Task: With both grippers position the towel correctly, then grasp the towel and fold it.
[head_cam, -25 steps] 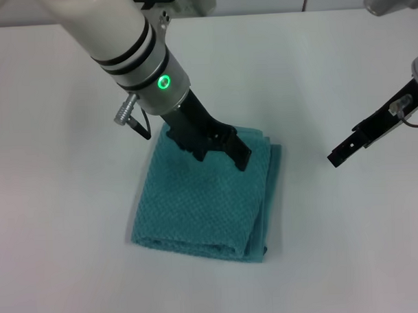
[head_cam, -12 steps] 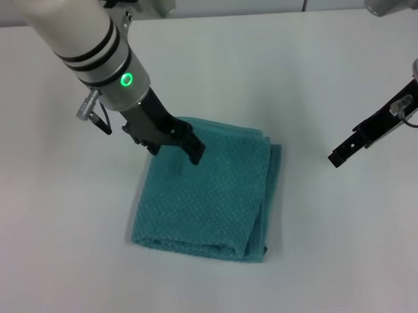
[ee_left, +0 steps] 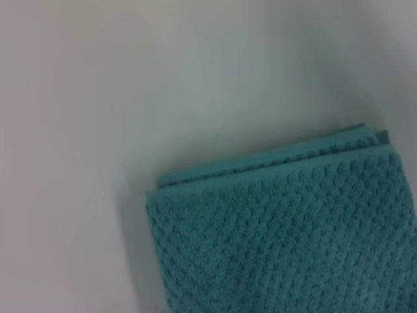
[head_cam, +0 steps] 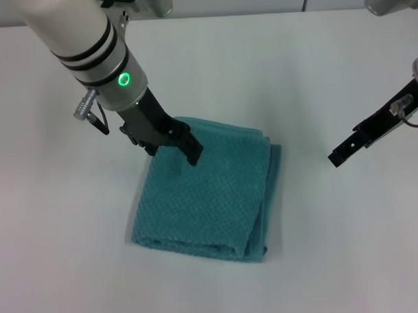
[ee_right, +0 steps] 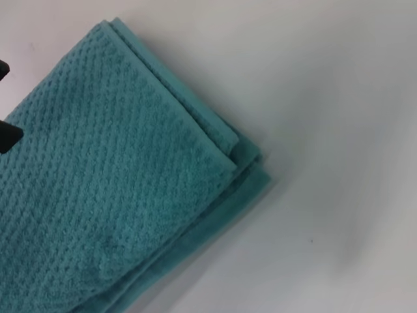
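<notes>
The towel (head_cam: 207, 191) lay folded into a thick, roughly square pad on the white table (head_cam: 61, 237), slightly skewed, its stacked layers showing along the right and near edges. In the right wrist view the layered edges (ee_right: 244, 166) stepped out from one another at one corner rather than sitting flush.

The left gripper (head_cam: 184, 145) hung over the towel's far-left corner, angled down toward the cloth. Nothing sat between its fingers, which were spread open; the left wrist view showed only the towel corner (ee_left: 156, 195) and bare table. The right gripper (head_cam: 341, 154) was held well apart from the towel, off its right side above the table, holding nothing; its finger state could not be told.

Judgement: the folding looked largely done, or a further fold remained.

Risks, as judged:
- A pinch at the corner could catch only the top layer, peeling the stack open.
- The uneven edges could slide further if dragged by one arm alone.
- A low approach could press the pad and shift it across the smooth table.
</notes>
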Robot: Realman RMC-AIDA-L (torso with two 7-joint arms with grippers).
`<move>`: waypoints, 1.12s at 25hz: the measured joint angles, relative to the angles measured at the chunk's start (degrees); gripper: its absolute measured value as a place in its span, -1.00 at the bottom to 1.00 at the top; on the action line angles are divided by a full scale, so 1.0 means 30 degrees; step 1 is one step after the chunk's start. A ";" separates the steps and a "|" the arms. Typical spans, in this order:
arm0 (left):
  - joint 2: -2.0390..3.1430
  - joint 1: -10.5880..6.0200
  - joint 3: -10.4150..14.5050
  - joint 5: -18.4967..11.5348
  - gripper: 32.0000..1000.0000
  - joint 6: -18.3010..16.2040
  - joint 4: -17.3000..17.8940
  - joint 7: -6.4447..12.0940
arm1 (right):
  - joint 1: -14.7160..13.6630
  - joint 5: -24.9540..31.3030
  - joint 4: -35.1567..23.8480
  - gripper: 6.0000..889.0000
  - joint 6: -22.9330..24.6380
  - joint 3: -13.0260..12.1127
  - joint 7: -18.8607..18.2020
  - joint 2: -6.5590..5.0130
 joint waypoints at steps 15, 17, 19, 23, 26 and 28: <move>0.0061 0.0209 -0.0433 0.0022 0.68 -0.0018 0.0081 0.0174 | -0.0077 -0.0068 0.0001 0.92 -0.0002 0.0470 -0.0075 0.0000; 0.0061 0.0209 -0.0433 0.0027 0.68 -0.0014 0.0078 0.0176 | -0.0076 -0.0072 0.0000 0.92 -0.0002 0.0469 -0.0077 0.0000; 0.0061 0.0209 -0.0433 0.0030 0.68 -0.0008 0.0073 0.0177 | -0.0076 -0.0076 0.0001 0.92 -0.0001 0.0468 -0.0084 0.0000; 0.0061 0.0209 -0.0433 0.0031 0.68 0.0046 0.0075 0.0177 | -0.0076 -0.0084 0.0000 0.92 -0.0001 0.0468 -0.0105 0.0000; 0.0062 0.0210 -0.0433 0.0106 0.68 0.0107 0.0096 0.0175 | -0.0076 -0.0089 0.0001 0.92 -0.0001 0.0468 -0.0109 0.0000; 0.0061 0.0210 -0.0433 0.0300 0.68 0.0132 0.0098 0.0146 | -0.0068 -0.0089 0.0001 0.92 -0.0002 0.0468 -0.0113 0.0001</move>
